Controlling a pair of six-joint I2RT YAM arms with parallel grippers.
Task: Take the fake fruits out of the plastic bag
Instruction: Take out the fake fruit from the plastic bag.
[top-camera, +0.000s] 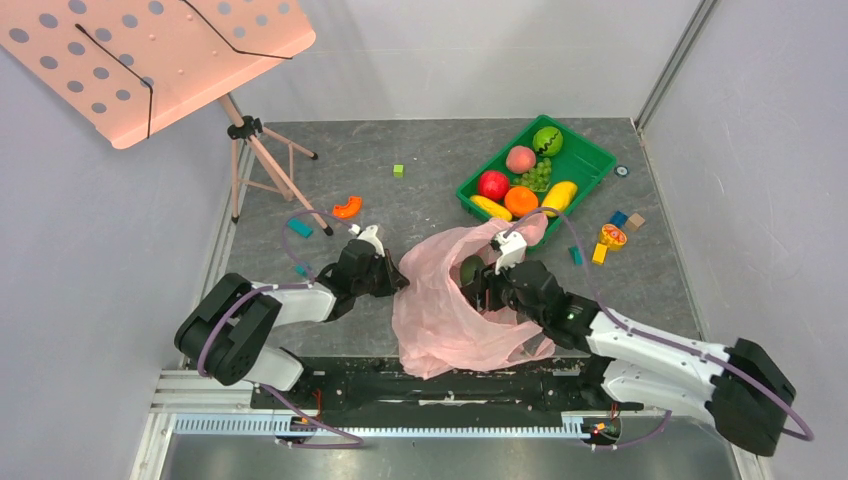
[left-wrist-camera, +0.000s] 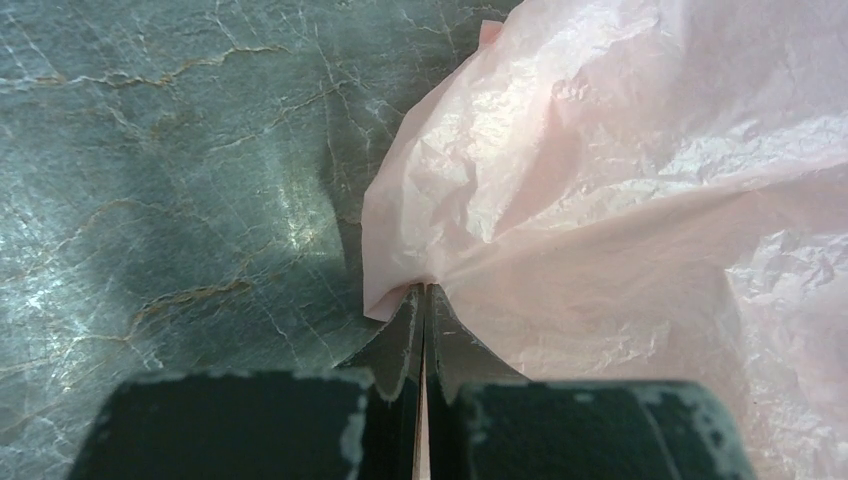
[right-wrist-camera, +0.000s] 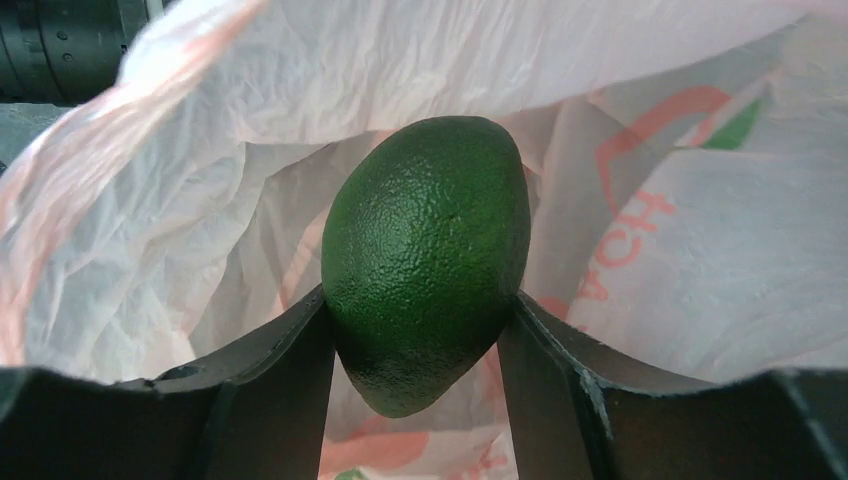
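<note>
The pink plastic bag (top-camera: 450, 310) lies crumpled at the table's near middle. My left gripper (top-camera: 397, 275) is shut on the bag's left edge (left-wrist-camera: 400, 285), its jaws pressed together on the film. My right gripper (top-camera: 478, 283) is inside the bag's mouth, shut on the dark green oval fruit (right-wrist-camera: 425, 255), which also shows in the top view (top-camera: 470, 270). In the green tray (top-camera: 590, 160) at the back right lie a red apple (top-camera: 493, 184), yellow banana (top-camera: 490, 207), green grapes (top-camera: 538, 177) and yellow mango (top-camera: 559, 196).
The tray also holds a pink peach (top-camera: 520, 158), an orange fruit (top-camera: 520, 201) and a green ball (top-camera: 547, 140). A pink music stand (top-camera: 160, 60) on a tripod stands at the back left. Small blocks (top-camera: 300, 227) and an orange piece (top-camera: 347, 207) are scattered on the table.
</note>
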